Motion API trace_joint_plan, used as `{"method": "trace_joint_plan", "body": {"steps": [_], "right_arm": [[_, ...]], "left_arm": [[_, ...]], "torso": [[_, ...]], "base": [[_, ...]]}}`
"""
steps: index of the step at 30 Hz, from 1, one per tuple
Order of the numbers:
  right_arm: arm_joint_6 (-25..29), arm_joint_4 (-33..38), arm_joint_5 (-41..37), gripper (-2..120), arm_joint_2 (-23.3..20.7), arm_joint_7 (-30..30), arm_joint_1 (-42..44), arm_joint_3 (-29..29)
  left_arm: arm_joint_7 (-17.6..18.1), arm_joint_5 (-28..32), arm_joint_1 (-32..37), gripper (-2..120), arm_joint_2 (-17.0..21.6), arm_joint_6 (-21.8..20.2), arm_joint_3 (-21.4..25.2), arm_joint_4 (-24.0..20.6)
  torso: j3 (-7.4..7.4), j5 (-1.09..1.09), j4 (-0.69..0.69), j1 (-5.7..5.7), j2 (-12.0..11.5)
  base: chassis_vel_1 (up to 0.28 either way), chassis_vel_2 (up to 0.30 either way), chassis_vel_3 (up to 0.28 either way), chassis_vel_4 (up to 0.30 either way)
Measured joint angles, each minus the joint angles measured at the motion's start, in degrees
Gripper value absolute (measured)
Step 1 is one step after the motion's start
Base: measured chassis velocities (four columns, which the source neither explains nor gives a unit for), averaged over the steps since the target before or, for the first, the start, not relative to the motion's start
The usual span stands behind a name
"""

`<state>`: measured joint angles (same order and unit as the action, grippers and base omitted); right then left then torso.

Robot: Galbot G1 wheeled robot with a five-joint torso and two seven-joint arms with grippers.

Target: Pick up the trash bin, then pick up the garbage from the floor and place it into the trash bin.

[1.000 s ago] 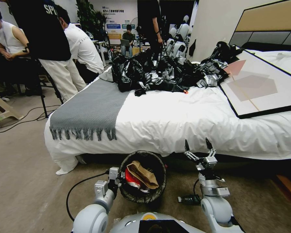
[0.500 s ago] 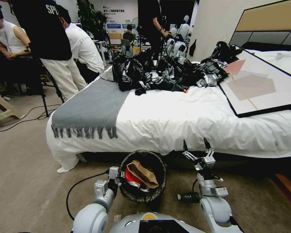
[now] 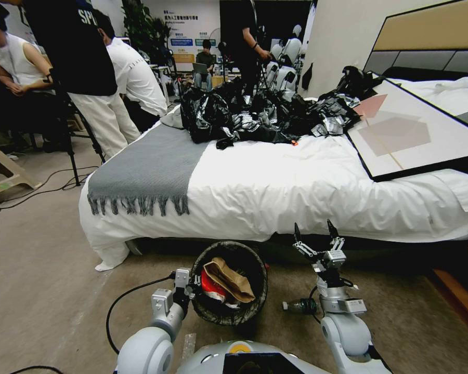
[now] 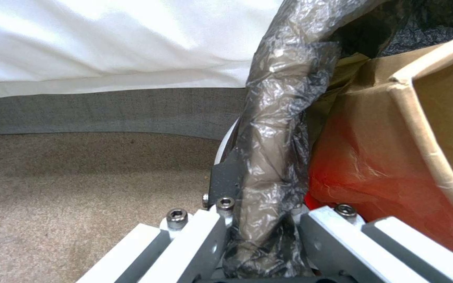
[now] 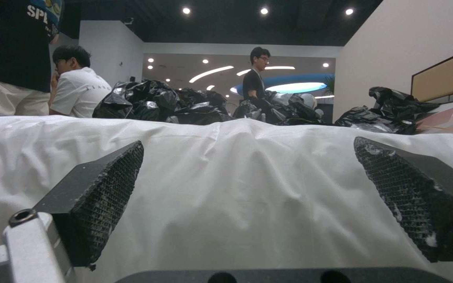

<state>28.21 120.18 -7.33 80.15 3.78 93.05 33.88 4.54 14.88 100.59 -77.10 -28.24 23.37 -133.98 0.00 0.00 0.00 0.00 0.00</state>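
Left gripper [image 3: 193, 287] is clamped on the near-left rim of the trash bin [image 3: 255, 306], fingers closed over the rolled edge of the dark liner [image 4: 268, 165]; the left wrist view shows the bag edge pinched between the two jaws. Bin sits low at centre, just in front of the bed [image 3: 275, 197], and carries a brown paper bag [image 3: 229, 280] and a red wrapper [image 3: 210, 288]. Whether its base rests on the carpet [image 3: 47, 291] or is lifted clear, cannot tell. Right gripper [image 3: 317, 236] is raised to the right of the bin, pointing up toward the bed edge, fingers spread wide and holding nothing; the right wrist view shows both dark pads [image 5: 106, 192] apart with only white bedding between them. A small green bottle [image 3: 300, 306] lies on its side on the floor, right of the bin and just beside the right arm's lower links. Judgement: bin pickup looks done or nearly so, and litter collection is the step in hand, the bottle being the nearest piece left. Next move likely calls for the right arm to come down and back toward the bottle, approach across its narrow body, and keep the bin steady meanwhile. Hard to make out: the bin's white wall is covered by liner; the bottle's far end is partly behind the arm and its cable; floor under the bed is in deep shadow.
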Motion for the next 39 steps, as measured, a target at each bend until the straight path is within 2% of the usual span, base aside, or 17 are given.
{"method": "trace_joint_plan", "body": {"steps": [8,16,18,20,22,23,26,31,34,39], "right_arm": [[1.9,-2.0,2.5,100,-1.5,2.3,-1.2,1.8],[-0.2,-7.3,7.7,100,-5.1,10.9,-1.3,5.6],[-0.8,-9.6,9.5,100,-6.0,15.0,-1.5,6.5],[-0.8,-10.2,9.9,100,-6.2,16.6,-1.5,6.7],[-0.7,-11.9,11.2,100,-7.0,21.7,-1.3,7.6],[-0.7,-11.9,11.2,100,-7.0,21.7,-1.3,7.6],[0.3,-13.8,13.6,100,-7.3,26.5,-1.4,8.6],[2.4,-16.7,16.1,100,-7.3,30.1,-1.7,9.7],[5.1,-21.2,18.6,100,-7.1,33.4,-2.8,11.2],[5.8,-27.0,19.7,100,-7.2,36.1,-4.0,12.2]], "left_arm": [[0.0,0.0,-0.1,0,0.1,-0.1,0.0,0.0],[0.0,0.1,-0.2,0,0.2,-0.1,0.2,0.0],[0.0,0.2,-0.2,0,0.2,-0.1,0.3,0.0],[0.0,0.2,-0.1,0,0.2,-0.1,0.3,0.0],[0.0,0.3,-0.1,0,0.3,0.1,0.5,0.0],[0.0,0.3,-0.1,0,0.3,0.1,0.5,0.0],[-0.1,0.3,0.0,0,0.3,0.4,0.6,0.1],[-0.2,0.3,0.0,0,0.2,0.5,0.5,0.2],[-0.2,0.5,0.0,0,0.4,0.6,0.5,0.2],[-0.2,0.6,0.0,0,0.5,0.7,0.7,0.2]], "torso": [[0.00,0.01,0.00,0.00,0.0],[0.00,0.00,-0.01,0.00,0.0],[0.00,0.01,0.00,0.00,0.0],[0.00,0.01,0.00,0.00,0.0],[0.00,0.00,0.00,0.00,0.0],[0.00,0.00,0.00,0.00,0.0],[0.00,0.00,0.00,0.00,0.0],[0.00,0.01,0.00,0.00,0.0],[0.00,0.01,-0.01,0.00,0.0],[0.00,0.01,-0.01,0.00,0.0]], "base": [[0.000,0.000,0.000,0.000],[0.000,0.000,0.000,0.000],[0.000,0.000,0.000,0.000],[0.000,0.000,0.000,0.000],[0.000,0.000,0.000,0.000],[0.000,0.000,0.000,0.000],[0.000,0.000,0.000,0.000],[0.000,0.000,0.000,0.000],[0.000,0.000,0.000,0.000],[0.000,0.000,0.000,0.000]]}}
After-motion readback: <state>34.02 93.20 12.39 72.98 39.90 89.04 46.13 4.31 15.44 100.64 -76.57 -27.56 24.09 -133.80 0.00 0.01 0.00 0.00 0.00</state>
